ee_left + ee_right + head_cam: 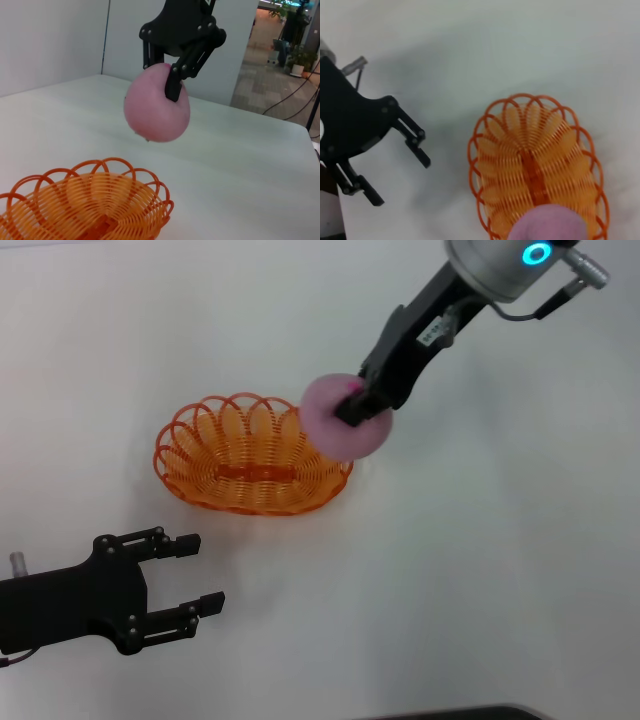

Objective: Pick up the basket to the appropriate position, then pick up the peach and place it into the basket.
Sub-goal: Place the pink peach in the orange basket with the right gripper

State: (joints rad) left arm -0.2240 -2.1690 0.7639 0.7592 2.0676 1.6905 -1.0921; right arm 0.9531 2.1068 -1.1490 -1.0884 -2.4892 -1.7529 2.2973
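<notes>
Right gripper: up in the air, jaws clamped on the peach.
Peach: held over the right end of the basket, just above its rim and not inside yet.
Basket: sits on the white counter, with nothing in it.
Left gripper: low near the counter, in front of the basket, jaws apart and holding nothing.
What could go wrong: if the peach drops now, I think it may hit the rim and roll off across the counter.
Another worry: the light basket may tip or slide if the peach lands on its edge.
</notes>
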